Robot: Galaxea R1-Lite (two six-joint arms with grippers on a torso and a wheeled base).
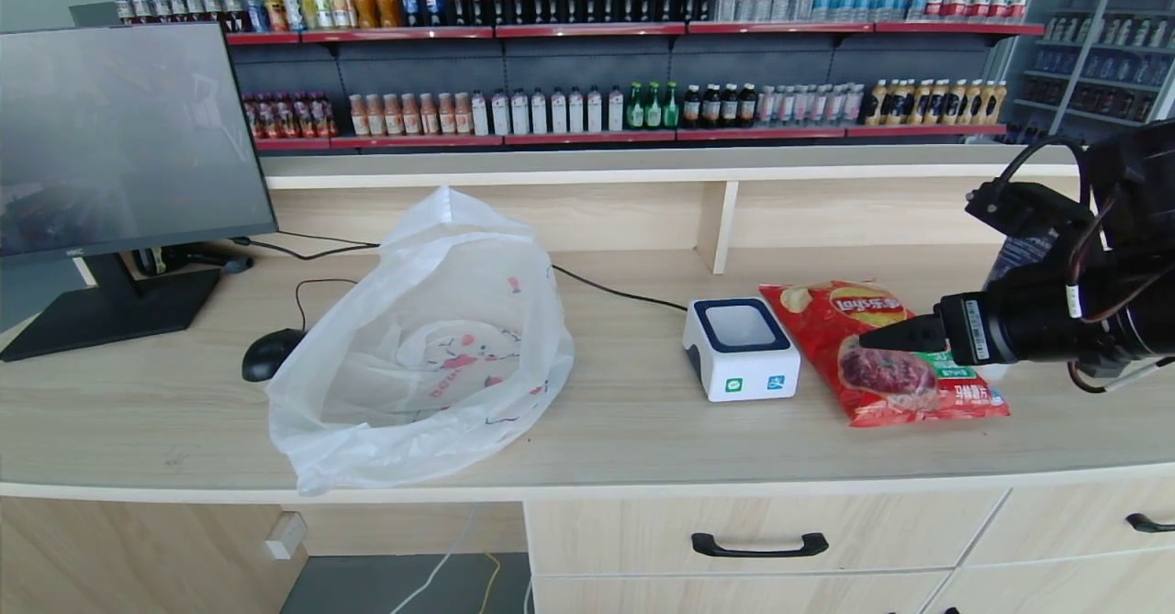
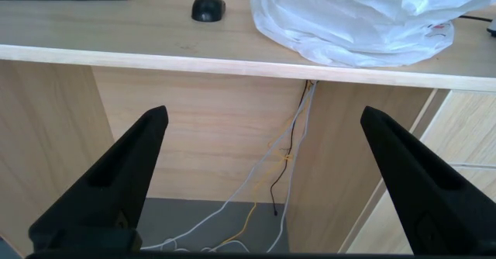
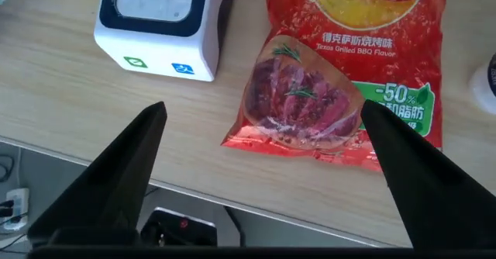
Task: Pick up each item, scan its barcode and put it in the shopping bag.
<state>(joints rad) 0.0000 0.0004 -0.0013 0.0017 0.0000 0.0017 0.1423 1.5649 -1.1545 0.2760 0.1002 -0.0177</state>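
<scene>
Red chip bag (image 3: 341, 81) on counter (image 1: 597, 430) | below spread right jaws, untouched | left jaws spread

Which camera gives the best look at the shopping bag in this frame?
The head view. It shows the whole shopping bag on the counter, between the mouse and the scanner. The left wrist view, looking from below the counter edge, catches its lower part, with the top cut off.
</scene>
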